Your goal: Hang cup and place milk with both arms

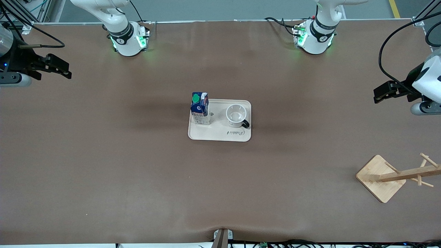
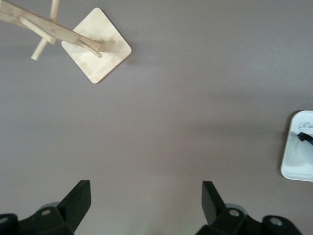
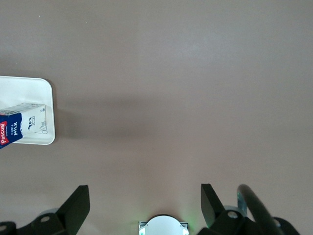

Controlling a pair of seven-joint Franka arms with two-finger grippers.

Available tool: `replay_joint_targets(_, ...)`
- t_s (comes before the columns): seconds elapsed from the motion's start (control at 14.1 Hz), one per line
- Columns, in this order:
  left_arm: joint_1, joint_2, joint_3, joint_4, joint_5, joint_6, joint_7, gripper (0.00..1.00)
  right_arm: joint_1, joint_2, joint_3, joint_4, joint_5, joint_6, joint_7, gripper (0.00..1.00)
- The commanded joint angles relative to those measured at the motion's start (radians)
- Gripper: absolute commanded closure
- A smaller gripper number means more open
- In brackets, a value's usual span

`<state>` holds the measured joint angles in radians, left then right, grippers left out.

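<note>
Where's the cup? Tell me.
In the front view, the cup stands upright on the tray at mid-table, beside the milk carton, toward the left arm's end.

Two white arms (image 1: 119, 31) with black joint bands, green-lit bases, trailing black cables — black two-finger hands.

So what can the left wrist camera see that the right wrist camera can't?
Only the left wrist view shows the wooden rack and a bit of the cup's black handle. Only the right wrist view shows the milk standing on the tray. Both show the white tray, the brown table, and their own gripper, left and right, with open jaws.
</note>
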<state>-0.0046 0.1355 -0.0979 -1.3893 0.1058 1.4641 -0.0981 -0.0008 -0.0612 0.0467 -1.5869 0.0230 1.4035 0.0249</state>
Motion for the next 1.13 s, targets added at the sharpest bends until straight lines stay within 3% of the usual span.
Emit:
replay_joint_targets(0.0, -0.037, 0.0, -0.003, 0.01, 0.083, -0.008, -0.008, 0.0, -0.002, 0.014, 0.001, 0.024, -0.003, -0.012, 0.009, 0.0)
replay_joint_targets(0.28, -0.118, 0.007, -0.015, -0.031, 0.146, -0.007, -0.13, 0.0, -0.001, 0.014, 0.001, 0.025, -0.003, -0.012, 0.01, 0.0)
replay_joint_targets(0.64, -0.204, 0.085, -0.077, -0.109, -0.038, 0.044, -0.449, 0.0, -0.007, 0.023, 0.001, 0.024, -0.001, -0.012, 0.012, 0.0)
replay_joint_targets(0.85, -0.306, 0.121, -0.092, -0.195, -0.058, 0.146, -0.612, 0.0, -0.008, 0.024, 0.001, 0.024, -0.001, -0.012, 0.012, 0.0)
replay_joint_targets(1.06, -0.38, 0.139, -0.1, -0.318, -0.101, 0.331, -0.745, 0.0, -0.001, 0.046, 0.001, 0.025, 0.0, -0.011, 0.01, 0.0)
